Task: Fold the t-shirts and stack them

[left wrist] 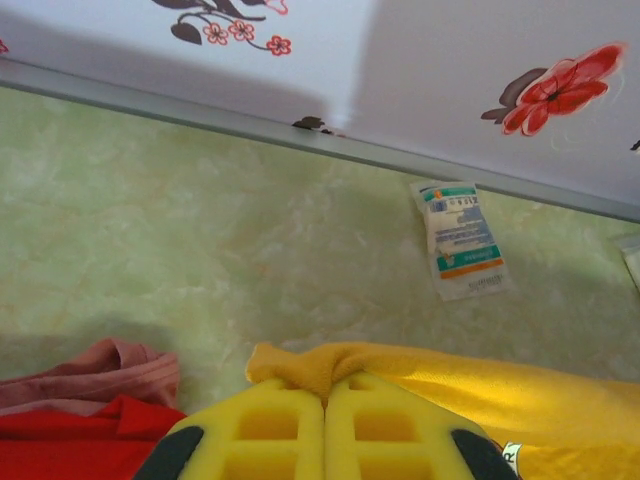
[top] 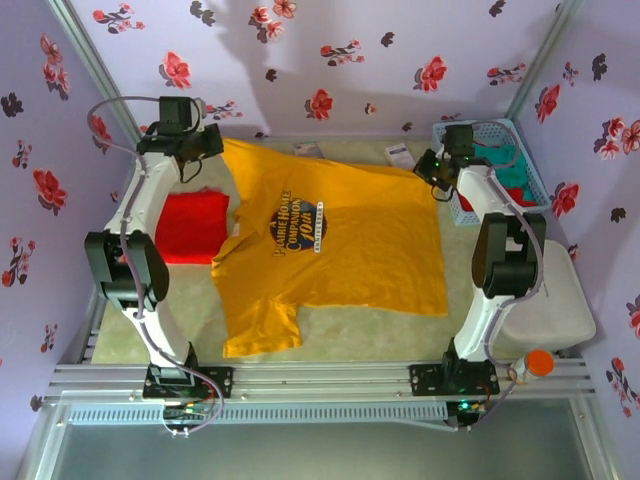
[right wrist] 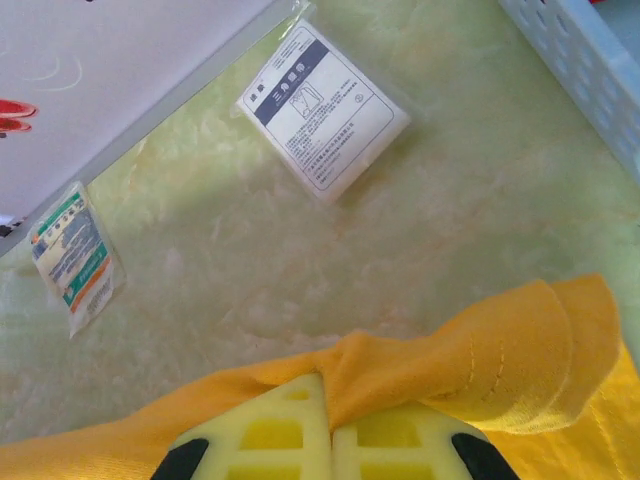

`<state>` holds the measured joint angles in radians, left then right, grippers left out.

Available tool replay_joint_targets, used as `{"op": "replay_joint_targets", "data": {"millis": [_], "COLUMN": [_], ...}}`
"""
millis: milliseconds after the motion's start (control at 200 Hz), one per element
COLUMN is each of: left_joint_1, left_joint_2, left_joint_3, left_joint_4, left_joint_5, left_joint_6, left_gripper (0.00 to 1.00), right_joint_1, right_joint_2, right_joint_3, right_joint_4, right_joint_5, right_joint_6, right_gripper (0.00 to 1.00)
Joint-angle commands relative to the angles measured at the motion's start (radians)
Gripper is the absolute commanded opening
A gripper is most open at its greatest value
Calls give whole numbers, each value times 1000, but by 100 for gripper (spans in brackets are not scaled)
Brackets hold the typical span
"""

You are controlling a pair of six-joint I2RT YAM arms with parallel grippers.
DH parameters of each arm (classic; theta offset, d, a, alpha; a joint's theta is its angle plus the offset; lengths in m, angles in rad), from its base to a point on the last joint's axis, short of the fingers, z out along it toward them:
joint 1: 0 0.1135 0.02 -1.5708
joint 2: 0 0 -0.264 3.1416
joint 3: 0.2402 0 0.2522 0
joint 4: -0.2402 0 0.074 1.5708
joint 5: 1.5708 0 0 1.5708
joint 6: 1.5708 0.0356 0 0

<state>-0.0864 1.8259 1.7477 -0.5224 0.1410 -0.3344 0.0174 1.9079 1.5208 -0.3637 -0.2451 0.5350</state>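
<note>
Okay so the left fingers [left wrist: 270,430] and the right fingers [right wrist: 270,435] are both clamped shut on the far edge of the mustard-yellow t-shirt [top: 340,250]. There's one pinch at each far corner, with cloth bunched up right between the pads. Seen from above, that held edge runs roughly 9 to 3 o'clock across the desk [top: 400,335], and the right corner sits a bit closer to the arms than the left. The rest of the shirt lies flat toward 6 o'clock from the fingers, one sleeve poking out at about 7.

That's the bit that matters: the loose body is on the near side of both grips. So a fold probably means lifting the edge and carrying it toward 6 o'clock, both arms moving together. Each arm is nearest its own corner, so no crossing needed.

A folded red t-shirt [top: 195,228] lies at 9 o'clock, touching or tucked just under the yellow one's edge, can't tell which. A teal t-shirt [top: 503,165] waits in the blue basket [top: 465,212] at 2 o'clock
</note>
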Motion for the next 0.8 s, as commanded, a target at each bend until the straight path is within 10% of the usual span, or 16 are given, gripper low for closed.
{"op": "replay_joint_targets", "data": {"millis": [0,795], "left_joint_1": [17,-58], "left_joint_2": [-10,-300], "left_joint_3": [72,-293], "left_joint_4": [68,-53], "left_joint_5": [9,-32], "left_joint_6": [5,-62], "left_gripper": [0,0], "right_joint_1": [-10,-11], "right_joint_2": [8,-132], "right_joint_3": [73,-119], "right_joint_4": [7,-248], "right_joint_5": [-5,73], "right_joint_6": [-5,-133], "right_gripper": [0,4]}}
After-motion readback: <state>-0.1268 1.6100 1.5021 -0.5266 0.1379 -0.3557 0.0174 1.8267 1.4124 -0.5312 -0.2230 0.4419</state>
